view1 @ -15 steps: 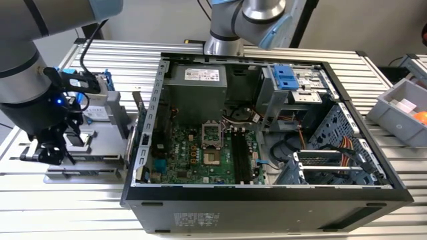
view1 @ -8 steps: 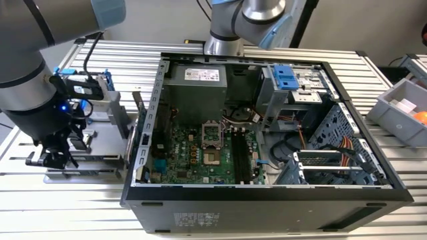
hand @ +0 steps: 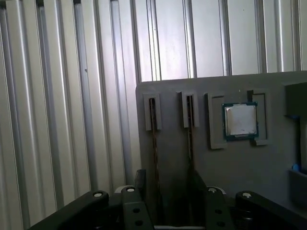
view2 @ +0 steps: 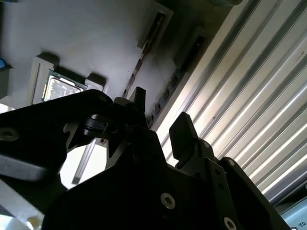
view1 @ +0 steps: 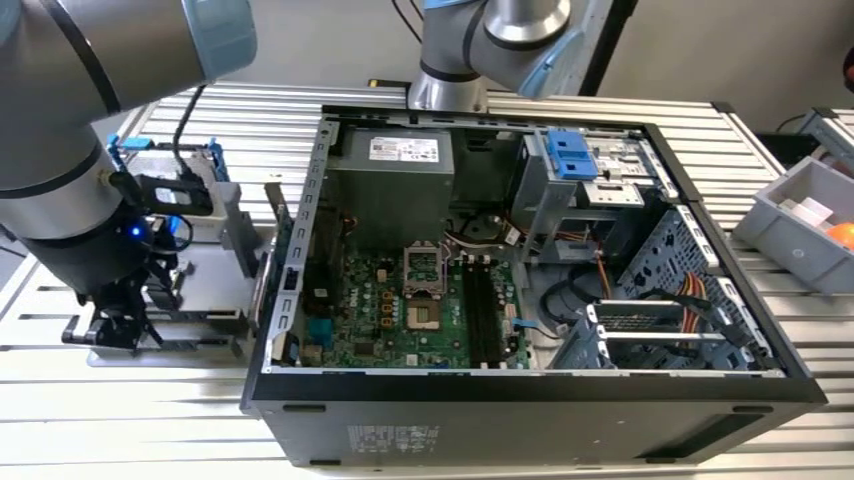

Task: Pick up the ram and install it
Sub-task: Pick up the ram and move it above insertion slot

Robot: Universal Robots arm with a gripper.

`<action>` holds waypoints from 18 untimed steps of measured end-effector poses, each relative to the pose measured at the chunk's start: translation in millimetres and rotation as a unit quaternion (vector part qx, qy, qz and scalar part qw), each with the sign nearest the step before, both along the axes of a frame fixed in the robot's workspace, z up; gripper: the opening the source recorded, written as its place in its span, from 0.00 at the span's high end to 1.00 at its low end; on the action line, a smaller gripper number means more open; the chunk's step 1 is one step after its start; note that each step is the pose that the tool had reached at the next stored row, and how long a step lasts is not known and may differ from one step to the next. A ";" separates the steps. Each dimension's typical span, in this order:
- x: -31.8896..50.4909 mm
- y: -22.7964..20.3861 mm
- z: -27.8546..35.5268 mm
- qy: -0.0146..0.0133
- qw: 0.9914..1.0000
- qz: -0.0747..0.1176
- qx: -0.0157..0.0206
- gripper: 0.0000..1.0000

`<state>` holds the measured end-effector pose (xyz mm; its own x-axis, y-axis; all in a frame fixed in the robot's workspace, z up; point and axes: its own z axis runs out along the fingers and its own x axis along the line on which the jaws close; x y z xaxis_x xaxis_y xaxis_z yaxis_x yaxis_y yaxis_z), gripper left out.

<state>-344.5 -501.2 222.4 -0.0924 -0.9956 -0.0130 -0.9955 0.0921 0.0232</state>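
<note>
The gripper (hand: 168,179), spread apart and empty, hangs just above the gray holder (hand: 230,167) where the ram (hand: 153,139) stands on edge in its slot, a second stick (hand: 190,124) and a square chip (hand: 241,120) alongside, on the ribbed worktop (hand: 57,96).

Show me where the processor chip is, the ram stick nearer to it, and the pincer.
processor chip (hand: 241,120): first wrist view, middle of its silver lid.
ram stick nearer the chip (hand: 190,143): first wrist view, its thin edge.
pincer (view2: 159,104): second wrist view, midway between its fingertips.
</note>
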 end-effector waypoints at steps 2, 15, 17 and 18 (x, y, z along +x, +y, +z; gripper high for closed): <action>0.5 -0.1 -3.4 0.000 1.000 0.000 0.000 0.00; 2.8 -3.1 -24.0 0.000 1.000 0.000 -0.001 0.00; 2.8 -3.9 -25.6 0.000 1.000 0.000 -0.001 0.00; 2.8 -4.5 -26.3 0.000 1.000 0.000 -0.001 0.00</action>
<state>-341.7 -505.7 196.0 -0.0923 -0.9957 -0.0116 -0.9955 0.0920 0.0233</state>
